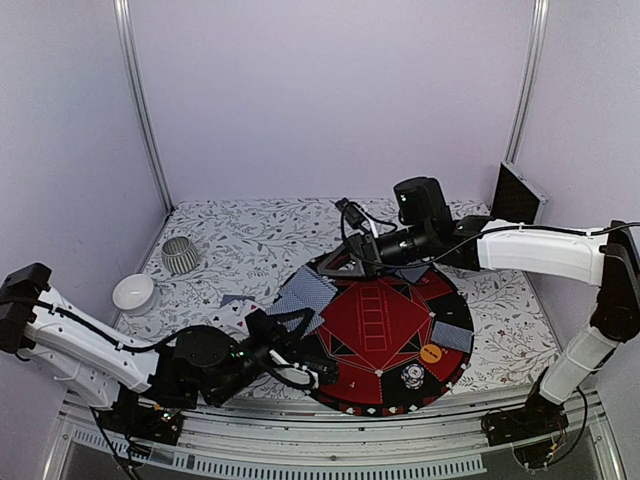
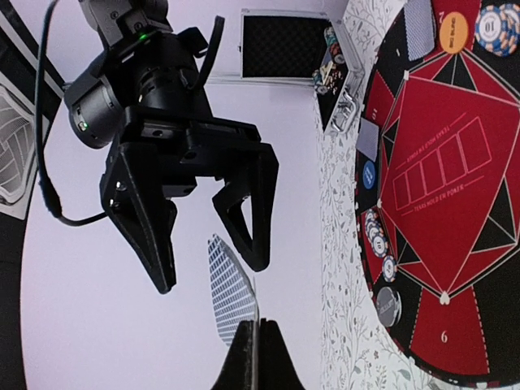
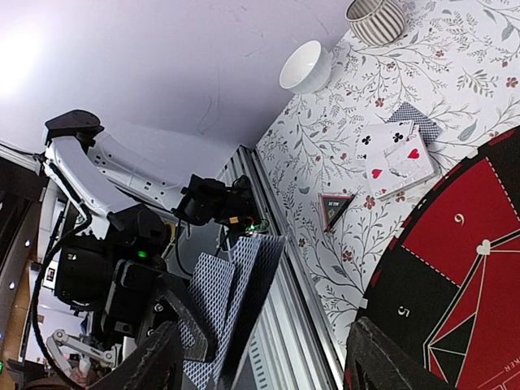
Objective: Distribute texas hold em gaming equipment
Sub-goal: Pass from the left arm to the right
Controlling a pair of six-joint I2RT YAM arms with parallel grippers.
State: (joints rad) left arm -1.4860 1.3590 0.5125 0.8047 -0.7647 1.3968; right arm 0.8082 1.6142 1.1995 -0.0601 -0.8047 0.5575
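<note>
Between the shut fingers of the left gripper sits a thin fan of grey-blue-backed paper playing cards, light, bendy and slippy, I think; best pinched by the free top edge. Just past them hangs the right gripper, fingers apart. Far beyond, an open black case holds round poker chips.

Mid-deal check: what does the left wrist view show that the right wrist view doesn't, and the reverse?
Left wrist only: the open case, the orange disc and chip stacks. Right wrist only: the white bowl, ribbed cup, face-up cards and triangle. Both: the grey-backed cards gripped by the left pincer, the open right pincer, the mat, the floral cloth.
</note>
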